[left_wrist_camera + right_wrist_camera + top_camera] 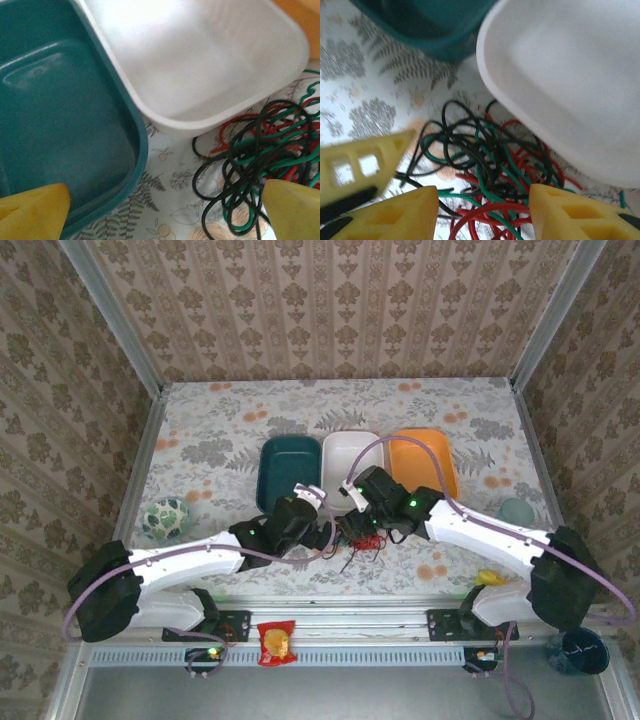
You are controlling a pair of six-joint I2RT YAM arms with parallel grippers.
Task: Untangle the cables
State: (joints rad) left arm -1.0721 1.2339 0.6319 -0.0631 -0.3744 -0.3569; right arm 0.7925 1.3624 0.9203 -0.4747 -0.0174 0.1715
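Observation:
The cables [362, 543] lie as one small red, green and black tangle on the flowered table, just in front of the white tray. My right gripper [482, 212] is down over the tangle [490, 160], open, its yellow fingers [570, 212] on either side of red and green strands. My left gripper [165, 215] is open wide, with tablecloth and part of the tangle between its fingers [32, 210]. The tangle [260, 150] sits just inside its right finger. In the top view the left gripper [322, 520] and the right gripper [356, 532] meet over the cables. One left finger [360, 160] reaches into the right wrist view.
Three trays stand side by side behind the tangle: teal [288, 470], white [345, 455] and orange [425, 455]. A green patterned ball [165, 518] lies at the left and a pale cup [516, 510] at the right. A snack bag [276, 640] rests on the front rail.

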